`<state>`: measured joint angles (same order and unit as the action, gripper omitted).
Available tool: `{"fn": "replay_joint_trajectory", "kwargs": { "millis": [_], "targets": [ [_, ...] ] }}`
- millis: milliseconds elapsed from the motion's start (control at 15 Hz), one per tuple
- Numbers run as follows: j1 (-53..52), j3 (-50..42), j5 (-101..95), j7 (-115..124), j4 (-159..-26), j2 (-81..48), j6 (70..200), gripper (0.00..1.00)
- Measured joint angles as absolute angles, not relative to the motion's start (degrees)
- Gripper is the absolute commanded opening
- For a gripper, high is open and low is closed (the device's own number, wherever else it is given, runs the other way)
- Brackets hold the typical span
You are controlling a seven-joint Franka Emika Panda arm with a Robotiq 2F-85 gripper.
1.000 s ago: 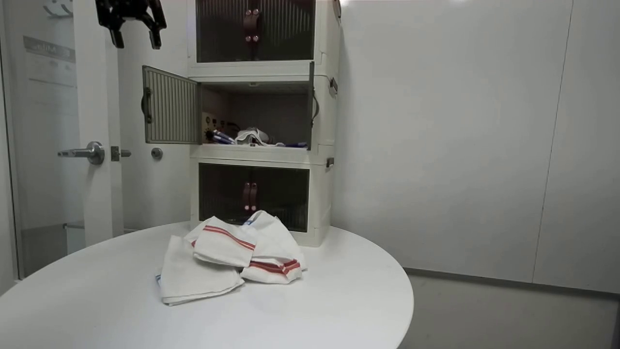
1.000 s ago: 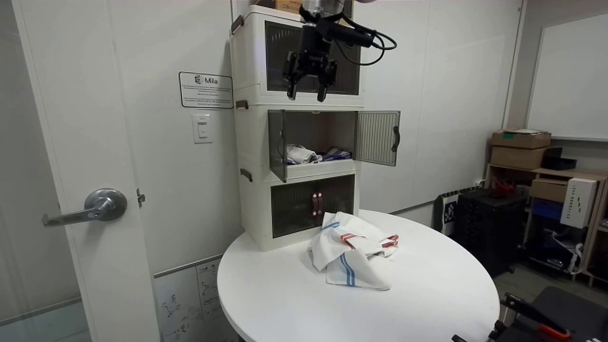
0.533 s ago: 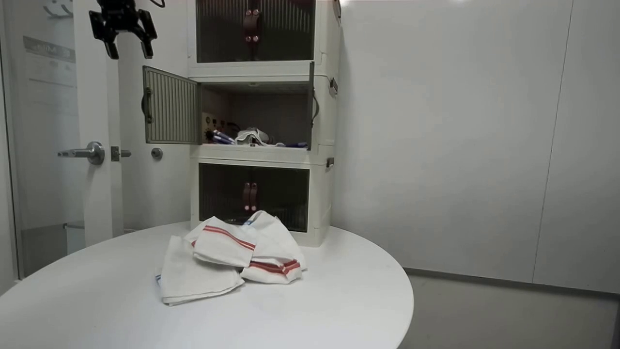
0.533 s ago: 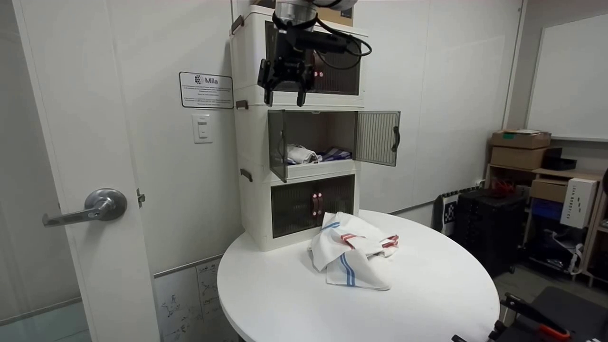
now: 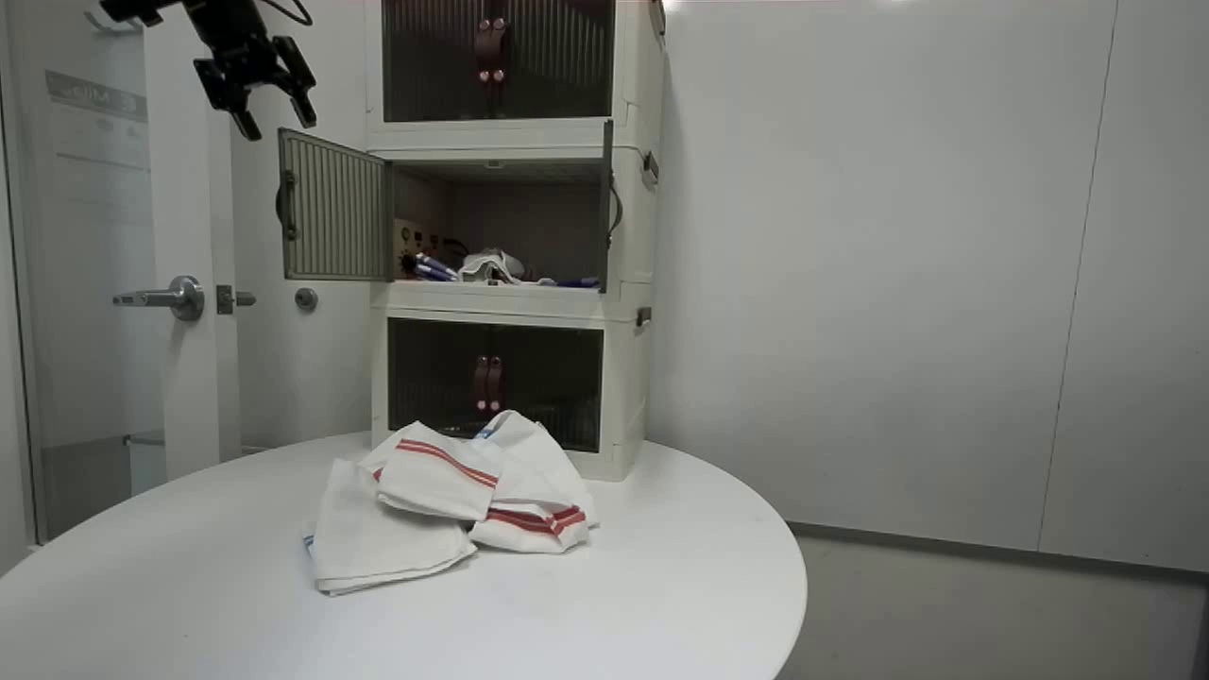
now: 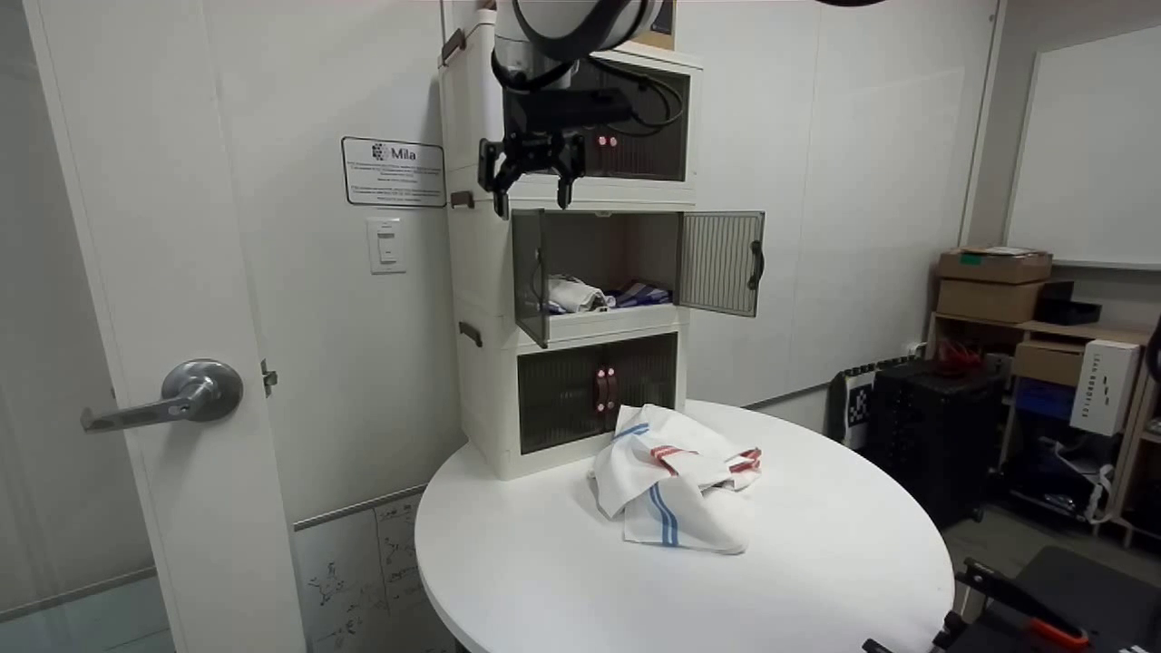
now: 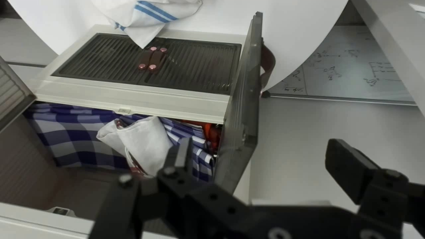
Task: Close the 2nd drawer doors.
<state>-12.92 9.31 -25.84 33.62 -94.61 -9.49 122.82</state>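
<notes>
My gripper is released: fingers spread, nothing grasped. It hangs before the white three-tier cabinet, at the left of its front as one faces it. The left middle-tier door and right middle-tier door both stand wide, flanking the cabinet's middle opening. Governing relation: the left middle-tier door lies just below my gripper, upright, its free edge turned away from the cabinet; in the wrist view it shows between my fingers. Contact cannot be confirmed. In my judgement, closing it calls for a finger lowered on its outer side, then a sweep toward the cabinet. Contents of the cabinet's middle tier: blue-and-white checked cloth, crumpled white cloth, and an orange-red item, unidentified. In front of the cabinet's bottom tier: crumpled striped towels.
</notes>
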Motion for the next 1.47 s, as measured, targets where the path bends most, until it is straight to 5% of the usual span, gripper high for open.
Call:
{"fn": "replay_joint_trajectory", "kwargs": {
  "millis": [1467],
  "targets": [
    [-12.0, 1.6, -63.3, 59.4, -97.0, -11.9, 122.2, 1.00]
  ]
}}
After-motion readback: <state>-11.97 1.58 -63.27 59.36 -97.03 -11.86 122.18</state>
